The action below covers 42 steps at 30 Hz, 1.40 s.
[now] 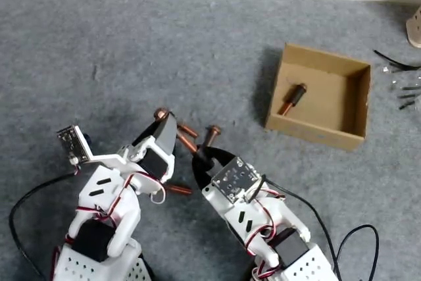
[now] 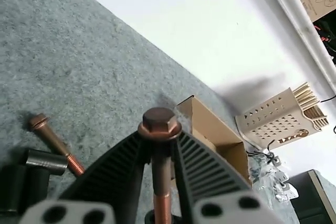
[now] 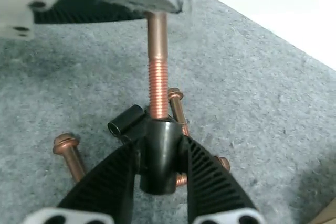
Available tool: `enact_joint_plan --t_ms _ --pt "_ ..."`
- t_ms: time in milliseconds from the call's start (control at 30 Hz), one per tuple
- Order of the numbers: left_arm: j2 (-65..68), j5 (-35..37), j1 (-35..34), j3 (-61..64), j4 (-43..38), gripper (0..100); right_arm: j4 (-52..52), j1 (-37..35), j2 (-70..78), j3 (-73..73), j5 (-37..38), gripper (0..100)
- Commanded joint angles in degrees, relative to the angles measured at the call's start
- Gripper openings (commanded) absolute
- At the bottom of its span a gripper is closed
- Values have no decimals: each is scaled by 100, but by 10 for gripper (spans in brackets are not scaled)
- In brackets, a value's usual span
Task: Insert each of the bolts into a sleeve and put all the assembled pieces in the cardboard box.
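My left gripper [image 1: 168,124] [image 2: 160,139] is shut on a copper bolt [image 1: 172,128] [image 2: 160,124] just below its hex head. The bolt's threaded end [image 3: 158,90] meets the top of a black sleeve [image 1: 201,154] [image 3: 157,156], on which my right gripper [image 1: 200,157] [image 3: 160,149] is shut. Both are held above the grey mat. Loose bolts [image 1: 212,135] [image 3: 70,157] [image 2: 55,142] and a loose sleeve [image 3: 125,121] lie beneath. The cardboard box [image 1: 314,131] [image 2: 210,129] stands at the right with one assembled piece [image 1: 293,99] inside.
Another loose bolt [image 1: 177,189] lies between the two arms. Cables and small metal parts [image 1: 401,87] sit at the right edge beyond the box. A pale perforated holder [image 2: 278,124] stands behind the box. The mat's far left is open.
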Motion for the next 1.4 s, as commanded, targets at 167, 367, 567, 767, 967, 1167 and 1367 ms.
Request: enact_joint_plan --t_ms 167,367,567,767,967,1167,1367 --pt "-4 9 848 189 123 4 -22 84 -110 585 70 3" --pt "-13 0 505 189 -325 4 -13 92 -110 585 62 3" --pt "-13 0 796 664 -431 5 -13 92 -110 585 62 3" --pt "4 0 365 382 -431 5 4 92 -110 585 62 3" --pt "-13 -9 576 532 -633 5 4 92 -110 585 62 3" --pt "-13 -62 822 787 -589 5 -13 224 -110 576 62 3" --pt "-13 -571 919 725 -651 5 -13 233 -110 567 62 3"
